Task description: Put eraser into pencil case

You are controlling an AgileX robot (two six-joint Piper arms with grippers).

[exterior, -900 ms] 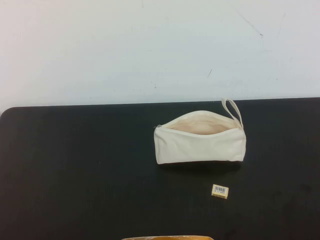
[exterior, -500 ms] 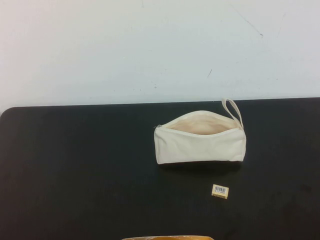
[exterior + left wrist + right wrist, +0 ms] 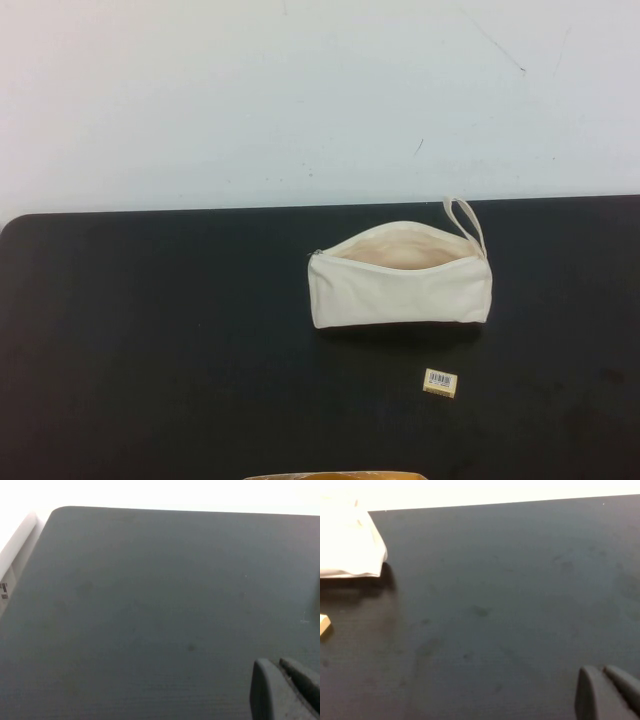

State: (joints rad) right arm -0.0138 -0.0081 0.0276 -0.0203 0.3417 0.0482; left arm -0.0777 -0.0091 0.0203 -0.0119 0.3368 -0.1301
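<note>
The cream pencil case [image 3: 400, 280] lies on the black table [image 3: 150, 330] right of centre, its zip open, peach lining showing, loop strap at its right end. The small eraser [image 3: 440, 382] with its barcode label lies on the table a little in front of the case's right end. In the right wrist view one end of the case [image 3: 347, 545] and a corner of the eraser [image 3: 323, 624] show at the edge. My left gripper [image 3: 280, 667] and my right gripper [image 3: 603, 672] are both shut and empty, held over bare table; neither shows in the high view.
A white wall stands behind the table's far edge. A tan-yellow object [image 3: 335, 476] peeks in at the bottom edge of the high view. The table's rounded far left corner [image 3: 57, 512] shows in the left wrist view.
</note>
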